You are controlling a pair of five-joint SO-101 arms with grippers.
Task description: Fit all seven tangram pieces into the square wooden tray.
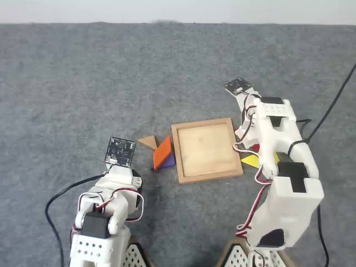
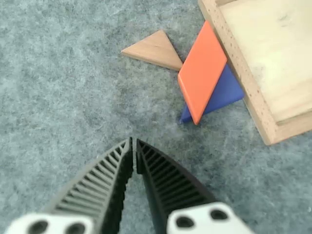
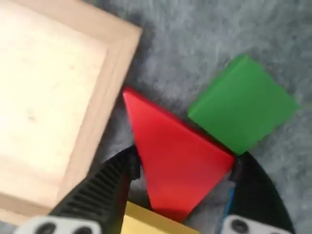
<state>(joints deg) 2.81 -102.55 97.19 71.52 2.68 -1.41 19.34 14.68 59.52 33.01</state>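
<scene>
left gripper (image 2: pixel 134 143): jaws pinched together, nothing in them. it hangs over the grey carpet (image 1: pixel 83 83), off the left side of the wooden tray (image 1: pixel 177 156). ahead of it is the plain wood triangle (image 2: pixel 155 49), one corner touching the orange parallelogram (image 2: pixel 202 73). the orange piece lies on top of the blue triangle (image 2: pixel 225 90), and both sit up against the tray's outer wall.

right gripper (image 3: pixel 185 163): still wide, closing around the red triangle (image 3: pixel 175 156), one finger on each side of it, just outside the tray's right wall. the green square (image 3: pixel 243 109) is on the carpet just beside the red piece. the yellow piece (image 3: pixel 146 222) touches the red tip; can't tell which one is on top. from the high view the yellow piece shows by the tray's near right corner, partly under my right arm (image 1: pixel 278 167).

every piece i can see lies outside the tray.
</scene>
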